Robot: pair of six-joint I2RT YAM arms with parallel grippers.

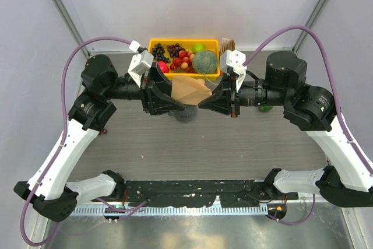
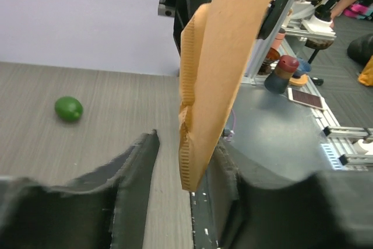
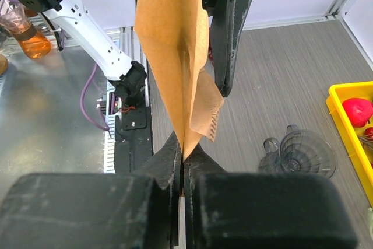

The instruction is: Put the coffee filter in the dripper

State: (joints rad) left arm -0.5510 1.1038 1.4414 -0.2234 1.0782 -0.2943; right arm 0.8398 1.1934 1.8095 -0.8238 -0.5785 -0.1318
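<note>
The coffee filter (image 1: 190, 90) is a tan paper cone held up in the air between my two grippers, above the table's middle. My right gripper (image 3: 185, 148) is shut on its lower edge, and the paper (image 3: 175, 45) fans upward from it. My left gripper (image 2: 185, 141) is open, with the filter's ribbed seam (image 2: 195, 144) hanging between its fingers, close to the right finger (image 2: 233, 170). The dripper (image 3: 300, 153) is a smoky clear ribbed funnel standing on the table. In the top view the dripper (image 1: 186, 115) sits just below the grippers and is partly hidden.
A yellow basket (image 1: 156, 44) of fruit with a green melon (image 1: 205, 61) stands at the back. A bundle of brown papers (image 1: 227, 44) stands beside it. A lime (image 2: 69, 109) lies on the table, under the right arm in the top view (image 1: 266, 108).
</note>
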